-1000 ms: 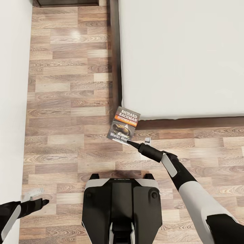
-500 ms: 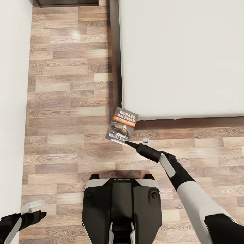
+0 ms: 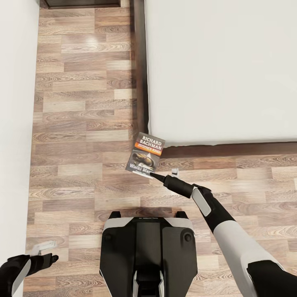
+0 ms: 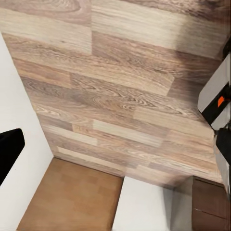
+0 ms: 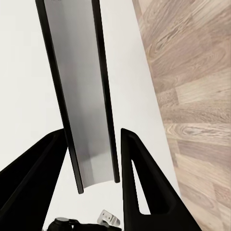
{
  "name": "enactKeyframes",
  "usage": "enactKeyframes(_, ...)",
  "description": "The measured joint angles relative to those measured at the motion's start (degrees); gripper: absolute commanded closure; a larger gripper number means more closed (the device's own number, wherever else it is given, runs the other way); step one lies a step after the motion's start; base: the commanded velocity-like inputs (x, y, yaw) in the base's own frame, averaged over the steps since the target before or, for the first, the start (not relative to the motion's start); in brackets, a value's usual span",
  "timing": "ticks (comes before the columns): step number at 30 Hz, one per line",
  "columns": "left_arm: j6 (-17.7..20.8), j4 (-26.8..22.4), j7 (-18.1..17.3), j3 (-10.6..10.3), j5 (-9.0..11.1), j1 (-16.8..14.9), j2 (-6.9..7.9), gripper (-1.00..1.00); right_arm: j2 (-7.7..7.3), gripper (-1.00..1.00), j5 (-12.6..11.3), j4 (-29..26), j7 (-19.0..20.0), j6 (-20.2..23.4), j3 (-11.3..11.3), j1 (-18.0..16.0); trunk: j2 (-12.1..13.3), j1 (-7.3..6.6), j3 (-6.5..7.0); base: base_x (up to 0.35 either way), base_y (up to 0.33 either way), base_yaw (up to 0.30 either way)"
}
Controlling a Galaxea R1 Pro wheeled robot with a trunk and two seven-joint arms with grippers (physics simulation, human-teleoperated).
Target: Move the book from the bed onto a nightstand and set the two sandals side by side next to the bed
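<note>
Already off the bed point(image 3: 222, 70): book point(image 3: 145, 153) pinched at its near edge by right gripper point(image 3: 153, 175), held over the floor by the bed corner.
Long axis running away from the gripper; fingers point(image 5: 129, 166) closed narrowly on its pages. Left gripper point(image 3: 53, 258) well apart, opening unclear.

Setting: a bedroom in a home. Indicators: a large low bed point(image 3: 222, 70) with a smooth light grey mattress on a dark brown wooden frame, a mixed-tone wood plank floor point(image 3: 82, 123) alongside it, and a plain white wall point(image 3: 14, 123) bordering the floor opposite the bed
</note>
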Motion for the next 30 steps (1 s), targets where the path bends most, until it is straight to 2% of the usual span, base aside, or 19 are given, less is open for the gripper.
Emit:
enactKeyframes(2,0.02,0.41,0.03,0.00,-0.11,-0.53,-1.29,-1.00,0.05,1.00,0.00,0.00,-0.04,0.00,0.10,0.00,0.00,0.00,0.00,0.000,0.000,0.000)
enactKeyframes(4,0.06,0.72,0.05,-0.09,-0.24,-0.89,-3.20,-1.00,0.09,1.00,0.00,0.00,-0.08,0.00,0.16,0.00,0.00,0.00,0.00,0.000,0.000,0.000)
enactKeyframes(5,0.05,0.73,0.05,-0.08,-0.32,-0.90,-3.23,-1.00,0.09,1.00,0.00,0.00,-0.08,-0.01,0.15,0.00,0.00,0.00,0.00,0.000,0.000,0.000)
enactKeyframes(6,0.08,1.19,0.09,-0.21,-0.26,-1.11,-5.12,-1.00,0.11,1.00,-0.01,0.00,-0.07,0.01,0.19,0.00,0.00,0.00,0.00,0.000,0.000,0.000)
enactKeyframes(7,0.06,1.20,0.10,-0.20,-0.40,-1.13,-5.27,-1.00,0.11,1.00,0.00,0.00,-0.07,0.00,0.19,0.00,0.00,0.00,0.00,0.000,0.000,0.000)
enactKeyframes(10,0.05,2.57,0.13,-0.46,-0.44,-1.32,-7.66,-1.00,0.10,1.00,-0.02,0.00,-0.06,0.00,0.21,-0.03,0.00,0.00,0.00,0.000,0.000,0.000)
enactKeyframes(13,0.04,3.99,0.15,-0.67,-0.47,-1.42,-9.07,-1.00,0.09,1.00,0.00,0.00,-0.06,0.00,0.22,-0.02,0.00,0.00,0.00,0.000,0.000,0.000)
enactKeyframes(17,0.34,5.01,0.24,-0.77,-0.47,-1.50,-9.96,-1.00,0.07,1.00,0.00,0.00,-0.03,0.00,0.24,-0.01,0.00,0.00,0.00,0.000,0.000,0.000)
enactKeyframes(22,0.72,5.57,0.64,-0.81,-0.42,-1.55,-10.38,-1.00,0.07,1.00,-0.01,-0.06,0.01,0.00,0.24,0.00,0.00,0.00,0.00,0.000,0.000,0.000)
enactKeyframes(30,0.40,7.09,3.91,-0.79,-0.23,-1.55,-10.48,-1.00,0.07,1.00,0.02,-0.09,0.03,-0.09,0.30,0.00,0.00,0.00,0.07,0.000,0.000,0.000)
